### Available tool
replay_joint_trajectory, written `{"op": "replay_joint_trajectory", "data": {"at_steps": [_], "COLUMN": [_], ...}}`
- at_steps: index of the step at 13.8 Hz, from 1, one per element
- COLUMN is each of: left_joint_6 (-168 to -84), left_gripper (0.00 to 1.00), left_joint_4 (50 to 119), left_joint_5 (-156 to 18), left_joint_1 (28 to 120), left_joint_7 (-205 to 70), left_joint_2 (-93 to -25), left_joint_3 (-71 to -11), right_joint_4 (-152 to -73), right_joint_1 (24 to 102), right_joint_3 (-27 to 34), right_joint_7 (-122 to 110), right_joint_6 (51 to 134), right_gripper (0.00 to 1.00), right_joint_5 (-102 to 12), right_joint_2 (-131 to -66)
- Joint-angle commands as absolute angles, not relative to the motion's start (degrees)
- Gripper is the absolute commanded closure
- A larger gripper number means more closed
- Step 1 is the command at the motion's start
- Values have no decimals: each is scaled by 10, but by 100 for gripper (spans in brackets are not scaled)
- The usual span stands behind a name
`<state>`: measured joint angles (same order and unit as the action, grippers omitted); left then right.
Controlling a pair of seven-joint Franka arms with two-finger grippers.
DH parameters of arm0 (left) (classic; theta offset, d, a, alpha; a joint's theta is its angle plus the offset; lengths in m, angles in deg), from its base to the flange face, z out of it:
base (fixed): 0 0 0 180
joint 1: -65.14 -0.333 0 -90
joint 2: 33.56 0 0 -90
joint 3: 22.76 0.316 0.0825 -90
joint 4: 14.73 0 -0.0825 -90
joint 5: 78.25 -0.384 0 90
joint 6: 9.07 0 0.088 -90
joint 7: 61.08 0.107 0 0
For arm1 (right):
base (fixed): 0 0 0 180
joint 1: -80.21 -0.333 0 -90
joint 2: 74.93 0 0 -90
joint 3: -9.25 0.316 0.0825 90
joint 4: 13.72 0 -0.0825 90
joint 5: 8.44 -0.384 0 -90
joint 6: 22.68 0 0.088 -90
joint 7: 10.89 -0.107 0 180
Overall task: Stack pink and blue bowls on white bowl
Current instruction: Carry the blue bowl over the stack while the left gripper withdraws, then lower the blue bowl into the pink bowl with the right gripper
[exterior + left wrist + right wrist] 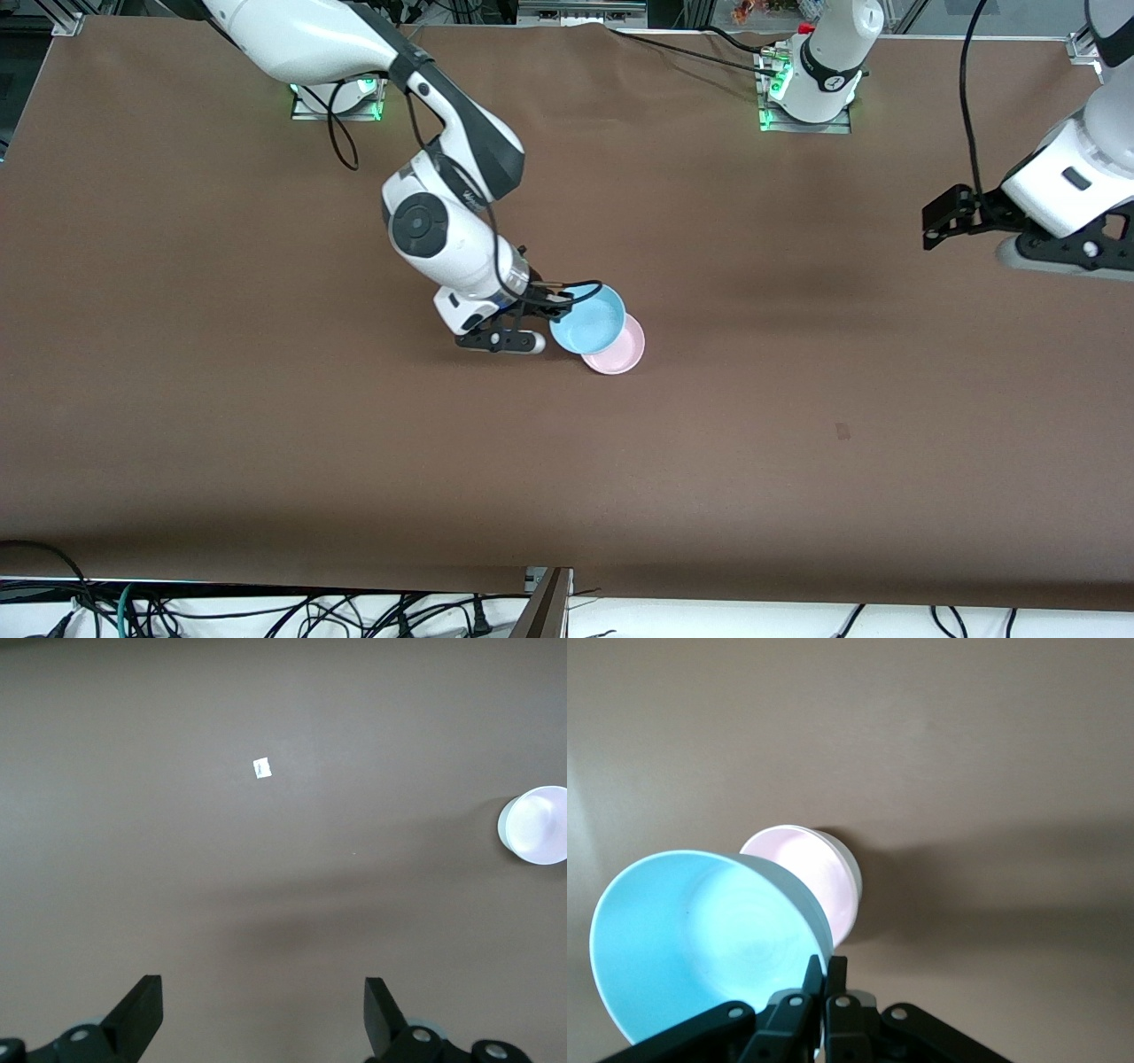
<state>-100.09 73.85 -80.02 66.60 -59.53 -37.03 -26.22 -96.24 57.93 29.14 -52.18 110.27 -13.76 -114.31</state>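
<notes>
A: Right gripper (556, 312) is pinched tight on the rim of the blue bowl (588, 321), which hangs tilted, partly over the pink bowl (617, 351).

B: And the pink one?

A: It's just under the gripper's load, nested inside the white bowl (852, 870); a pale rim shows around it in the right wrist view. Nothing lies inside any of the bowls.

B: The left gripper (263, 1014)?

A: Waiting over the left arm's end of the table, fingers spread wide, holding nothing.

B: The surface?

A: Brown table cover (266, 443), with a small white scrap (261, 768) lying under the left gripper. Cables (266, 611) run along the edge nearest the front camera.
</notes>
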Motion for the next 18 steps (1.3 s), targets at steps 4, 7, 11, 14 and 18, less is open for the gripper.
{"op": "replay_joint_trajectory", "data": {"at_steps": [4,7,11,14,18], "left_joint_6": [-1140,-1095,-1055,-1039,-1040], "left_gripper": [0,0,0,0,0], "left_joint_4": [903,868,837,836,834], "left_joint_5": [-790,-791,-791,-791,-791], "left_joint_1": [665,664,664,664,659], "left_joint_7": [-537,-576,-592,-591,-585], "left_joint_2": [-284,-309,-322,-321,-322], "left_joint_3": [-244,-242,-244,-243,-242], "right_joint_4": [-953,-953,-940,-936,-935], "right_joint_1": [514,511,510,509,502], "right_joint_3": [249,245,239,238,238], "right_joint_7": [-563,-562,-561,-561,-562], "right_joint_6": [1157,1177,1208,1220,1230], "right_gripper": [100,100,100,100,100], "right_joint_5": [-93,-92,-83,-76,-73], "right_joint_2": [-1179,-1185,-1201,-1214,-1222]}}
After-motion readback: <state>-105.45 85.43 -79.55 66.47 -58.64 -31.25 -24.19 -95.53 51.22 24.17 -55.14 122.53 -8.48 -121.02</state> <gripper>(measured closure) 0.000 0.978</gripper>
